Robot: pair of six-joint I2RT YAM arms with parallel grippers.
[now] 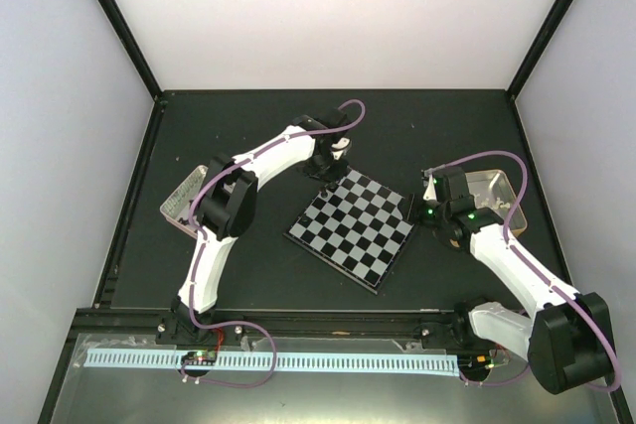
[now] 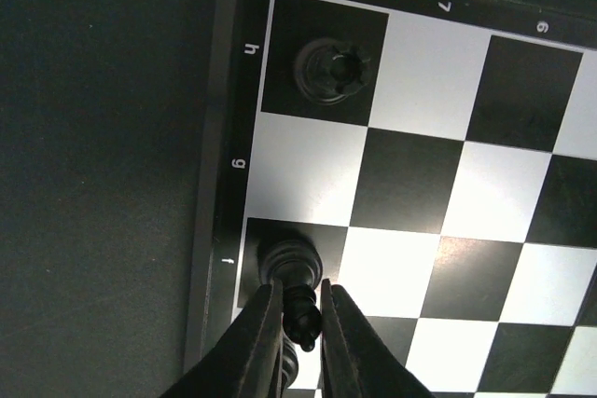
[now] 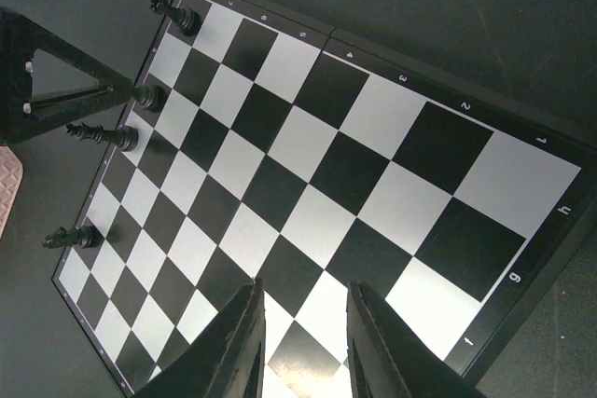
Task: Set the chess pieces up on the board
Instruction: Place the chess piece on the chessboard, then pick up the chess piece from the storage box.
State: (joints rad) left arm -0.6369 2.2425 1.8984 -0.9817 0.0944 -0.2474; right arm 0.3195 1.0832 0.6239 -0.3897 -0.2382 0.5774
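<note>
Setup is barely begun: four black chess pieces (image 3: 103, 135) stand on the board (image 3: 373, 137), left hand (image 2: 297, 294) pinching one, right hand (image 3: 305, 288) half-open, empty.

Both white round-tube arms (image 1: 202, 270) have chunky black joints (image 1: 224, 201), thin purple cables (image 1: 350, 104) looping along them, and pointed black fingers (image 2: 252, 342).
</note>
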